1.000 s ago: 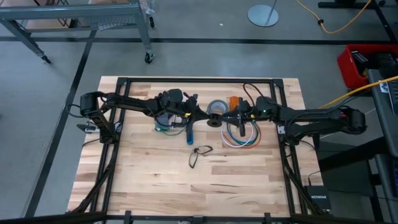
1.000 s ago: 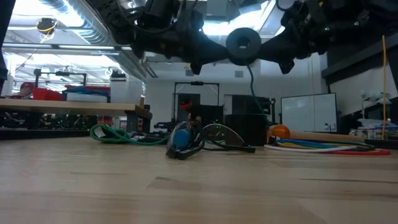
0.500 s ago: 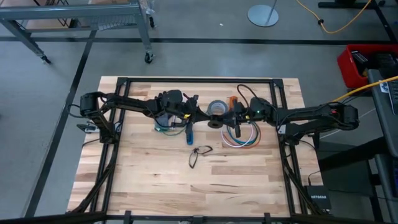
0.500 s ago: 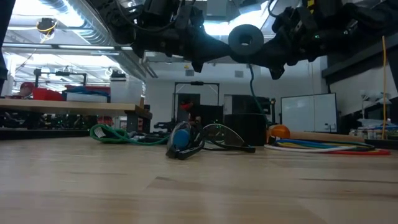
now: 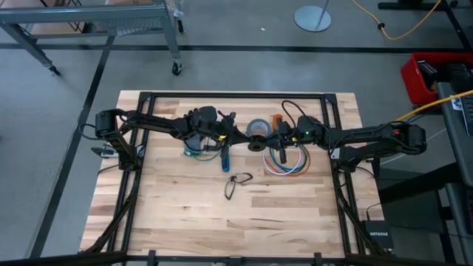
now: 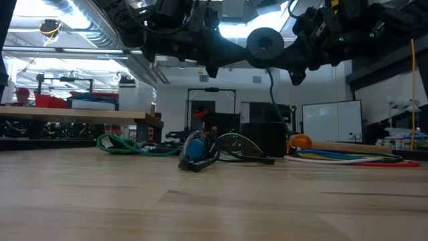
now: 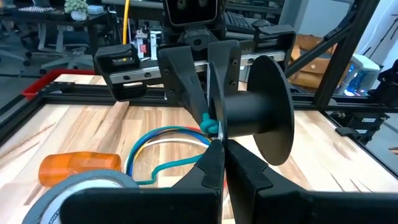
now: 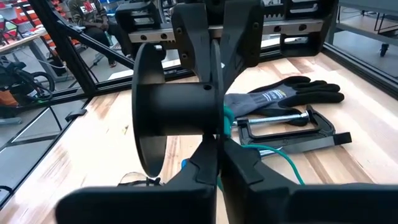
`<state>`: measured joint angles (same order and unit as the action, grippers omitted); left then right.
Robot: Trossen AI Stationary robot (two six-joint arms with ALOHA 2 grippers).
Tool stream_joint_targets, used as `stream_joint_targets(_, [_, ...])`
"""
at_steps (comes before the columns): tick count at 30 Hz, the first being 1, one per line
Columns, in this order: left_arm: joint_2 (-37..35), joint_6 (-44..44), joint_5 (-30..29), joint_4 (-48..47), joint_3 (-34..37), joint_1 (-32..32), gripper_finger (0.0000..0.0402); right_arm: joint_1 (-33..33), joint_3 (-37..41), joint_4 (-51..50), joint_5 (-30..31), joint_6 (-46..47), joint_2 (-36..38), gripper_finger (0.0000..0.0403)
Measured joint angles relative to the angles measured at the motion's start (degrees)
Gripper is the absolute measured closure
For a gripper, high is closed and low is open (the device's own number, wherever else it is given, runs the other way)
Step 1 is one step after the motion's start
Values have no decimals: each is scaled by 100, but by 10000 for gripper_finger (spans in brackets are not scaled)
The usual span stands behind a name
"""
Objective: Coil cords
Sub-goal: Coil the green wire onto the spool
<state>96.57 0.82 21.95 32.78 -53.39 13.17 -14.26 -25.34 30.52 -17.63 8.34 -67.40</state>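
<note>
A black spool [image 5: 255, 145] hangs in the air between both arms, high above the table in the low view [image 6: 264, 43]. My left gripper [image 7: 224, 149] comes from the table's left and my right gripper [image 8: 219, 152] from the right; both are shut on the spool. A teal wire [image 7: 210, 124] shows where the fingers meet and trails down to the table [image 8: 280, 155]. The cords [image 5: 288, 159], a loose ring of white, blue and red wires, lie flat on the table under the right gripper. My left gripper pinches the thin edge of one spool flange [image 7: 217, 134] between its two fingers, coming nearly level from the table's left. The spool is lifted clear, its axis level. The teal wire sits at the pinch; whether it is clamped I cannot tell. My right gripper pinches the same flange at its edge [image 8: 217, 127] between its two fingers, nearly level from the table's right, opposite the left fingers [image 8: 193, 37]. The spool's hub [image 8: 180, 109] and other flange [image 8: 149, 112] stick out to one side, clear of the table.
A grey tape roll [image 5: 257, 127] and an orange object [image 5: 277, 120] sit just beyond the spool. A blue-handled tool [image 5: 225, 157] and a thin black loop [image 5: 236, 183] lie nearer. A glove [image 8: 292, 93] and a clamp [image 8: 292, 127] lie under the left arm.
My right gripper has moved toward the table's left up to the spool, sinking a little, and has shut on its flange. The spool and my left gripper have stayed where they were.
</note>
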Motion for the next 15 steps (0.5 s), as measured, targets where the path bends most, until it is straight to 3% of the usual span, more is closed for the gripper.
stream_joint_targets(8, [0,178,-272,8,-2,-7,375,0,0,2,3,-2,0,397])
stream_joint_targets(15, [0,-249,-1365,46,-2,-7,324,-10,4,49,449,-3,21,399])
